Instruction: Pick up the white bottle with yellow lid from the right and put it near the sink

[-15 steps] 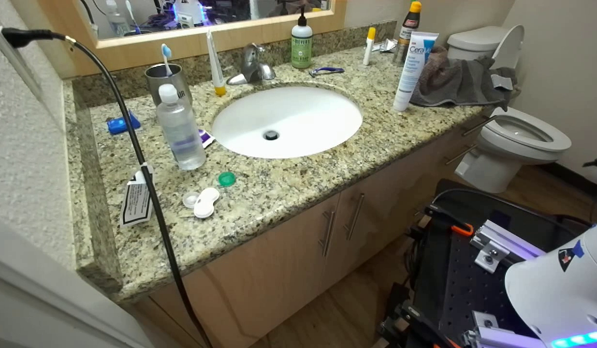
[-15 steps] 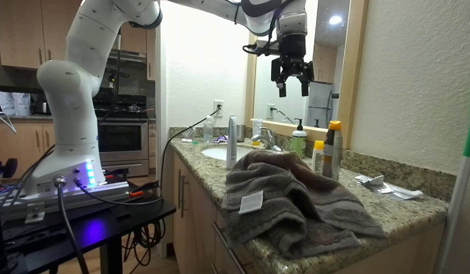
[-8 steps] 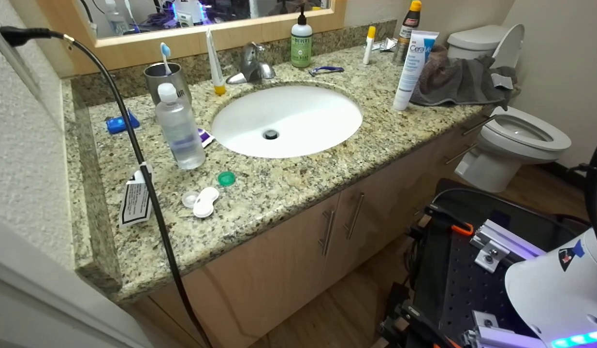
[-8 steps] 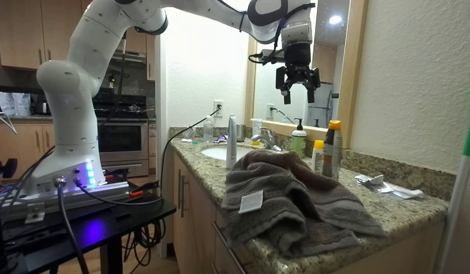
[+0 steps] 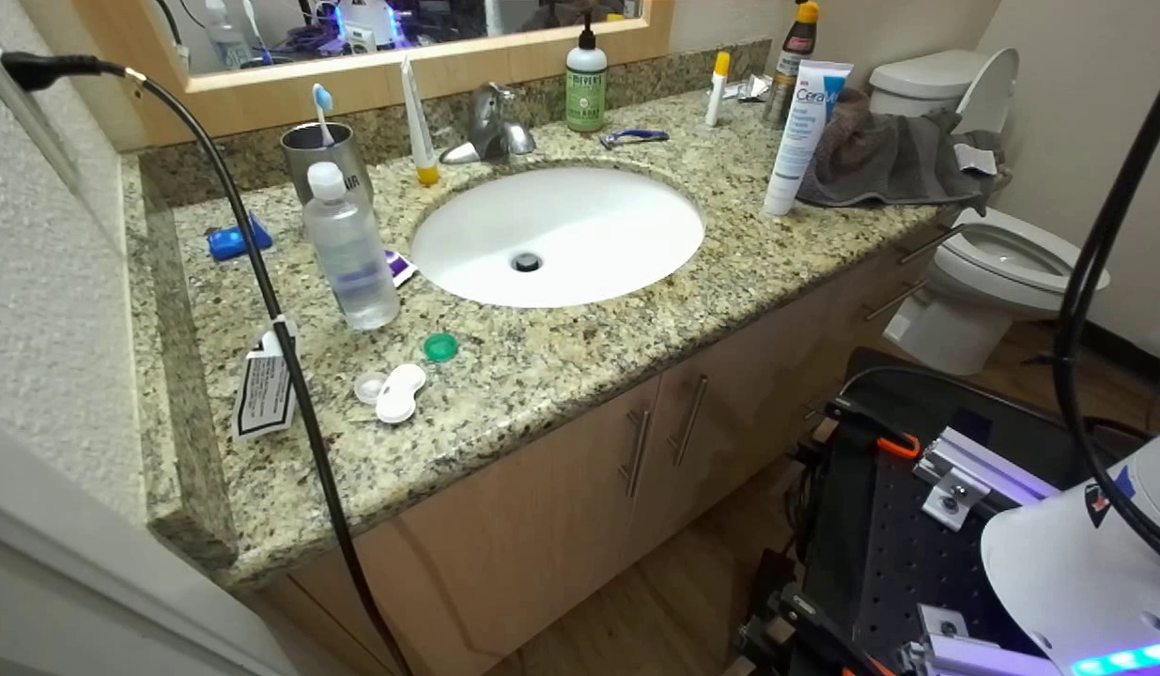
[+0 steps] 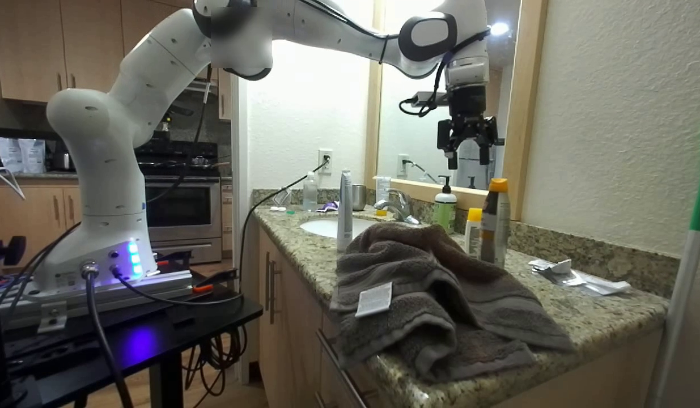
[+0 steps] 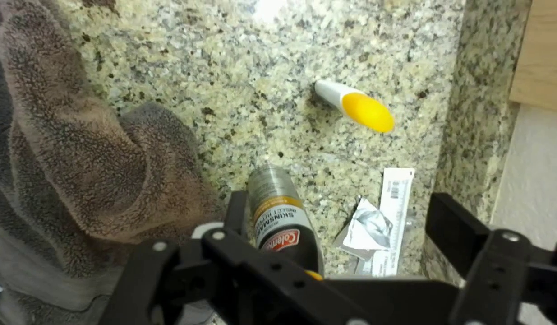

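The slim white bottle with yellow lid point(image 5: 716, 99) stands upright on the counter, right of the faucet. It also shows in the other camera's exterior view point(image 6: 472, 237), beside the spray can, and in the wrist view point(image 7: 334, 93), beyond the fingertips and not between them. My gripper point(image 6: 469, 160) is open and empty, hanging well above the counter. In the wrist view my gripper point(image 7: 339, 219) has its fingers wide apart. The white oval sink point(image 5: 617, 202) is left of the bottle; its rim also shows in an exterior view point(image 6: 321, 228).
A spray can point(image 7: 283, 221) stands close to the bottle, under the left finger. Foil wrappers point(image 7: 368, 225) lie by the backsplash. A grey towel point(image 6: 406, 272), a tall white-and-blue tube point(image 5: 805, 136), a green soap bottle point(image 5: 586, 89), a razor point(image 5: 634, 138) and a faucet point(image 5: 490, 131) are nearby.
My gripper has moved right and down in an exterior view, staying open. The arm's cable has swung into an exterior view at the right. The counter objects have not moved.
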You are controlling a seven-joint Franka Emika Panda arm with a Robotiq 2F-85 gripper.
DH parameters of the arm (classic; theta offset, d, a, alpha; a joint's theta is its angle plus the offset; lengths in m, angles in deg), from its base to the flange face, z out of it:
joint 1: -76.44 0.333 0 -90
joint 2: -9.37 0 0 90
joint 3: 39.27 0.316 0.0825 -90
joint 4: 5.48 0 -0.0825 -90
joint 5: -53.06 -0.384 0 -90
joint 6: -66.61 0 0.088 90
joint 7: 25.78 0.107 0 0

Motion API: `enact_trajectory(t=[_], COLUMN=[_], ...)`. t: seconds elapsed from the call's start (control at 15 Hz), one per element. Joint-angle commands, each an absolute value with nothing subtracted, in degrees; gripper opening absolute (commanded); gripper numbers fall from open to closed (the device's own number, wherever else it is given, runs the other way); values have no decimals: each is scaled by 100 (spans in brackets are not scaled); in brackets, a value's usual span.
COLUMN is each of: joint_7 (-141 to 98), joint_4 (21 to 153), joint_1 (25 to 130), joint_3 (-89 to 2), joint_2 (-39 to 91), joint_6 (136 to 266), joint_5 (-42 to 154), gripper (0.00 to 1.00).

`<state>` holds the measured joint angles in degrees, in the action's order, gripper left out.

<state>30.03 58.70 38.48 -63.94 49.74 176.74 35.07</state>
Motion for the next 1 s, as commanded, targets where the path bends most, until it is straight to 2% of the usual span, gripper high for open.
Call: enact_trajectory(t=[0.0, 0.27, 0.33, 0.93], joint_7=[2951, 3006, 3176, 4266], joint_4=[5660, 5258, 5061, 4097], joint_1=[3776, 3702, 3539, 3654], joint_3=[-6343, -6339, -6072, -5945], joint_2=[5108, 5438, 5546, 6607], joint_6=[17479, 17287, 17190, 17903], joint_5=[3481, 3511, 3671, 4261], gripper=[100, 100, 100, 100])
